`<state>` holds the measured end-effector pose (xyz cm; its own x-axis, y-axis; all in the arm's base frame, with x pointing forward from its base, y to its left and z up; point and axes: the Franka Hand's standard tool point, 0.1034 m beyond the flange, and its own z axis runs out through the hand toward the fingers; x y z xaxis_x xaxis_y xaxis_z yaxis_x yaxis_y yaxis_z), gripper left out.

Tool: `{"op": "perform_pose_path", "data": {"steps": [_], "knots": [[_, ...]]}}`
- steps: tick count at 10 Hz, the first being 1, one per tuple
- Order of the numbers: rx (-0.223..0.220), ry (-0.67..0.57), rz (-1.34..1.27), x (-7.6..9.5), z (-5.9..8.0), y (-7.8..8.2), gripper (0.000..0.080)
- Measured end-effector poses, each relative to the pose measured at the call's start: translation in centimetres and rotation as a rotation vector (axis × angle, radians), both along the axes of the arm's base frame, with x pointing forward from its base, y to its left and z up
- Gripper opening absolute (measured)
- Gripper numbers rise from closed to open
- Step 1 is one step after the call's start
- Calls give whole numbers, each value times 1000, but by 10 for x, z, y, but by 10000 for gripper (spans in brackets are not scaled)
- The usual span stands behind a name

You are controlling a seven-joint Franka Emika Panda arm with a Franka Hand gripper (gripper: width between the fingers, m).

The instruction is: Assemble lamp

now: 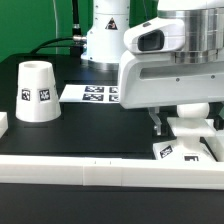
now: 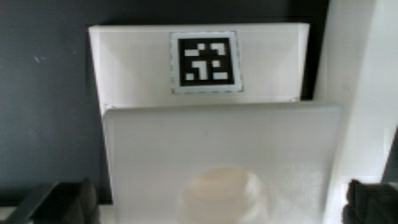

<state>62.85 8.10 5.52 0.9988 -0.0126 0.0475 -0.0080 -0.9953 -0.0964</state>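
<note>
Fingers spread wide, the gripper straddles the base at the exterior view's right, near the front rail. The shade stands well apart at the left, beside the marker board.

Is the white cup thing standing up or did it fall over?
Standing up. The shade sits on its wide end on the black table, with its narrow end on top.
</note>
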Motion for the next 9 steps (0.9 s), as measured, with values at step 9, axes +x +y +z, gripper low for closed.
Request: {"op": "perform_pose_path", "data": {"steps": [9], "knots": [[45,55,-177,-74,18,9,699]]}}
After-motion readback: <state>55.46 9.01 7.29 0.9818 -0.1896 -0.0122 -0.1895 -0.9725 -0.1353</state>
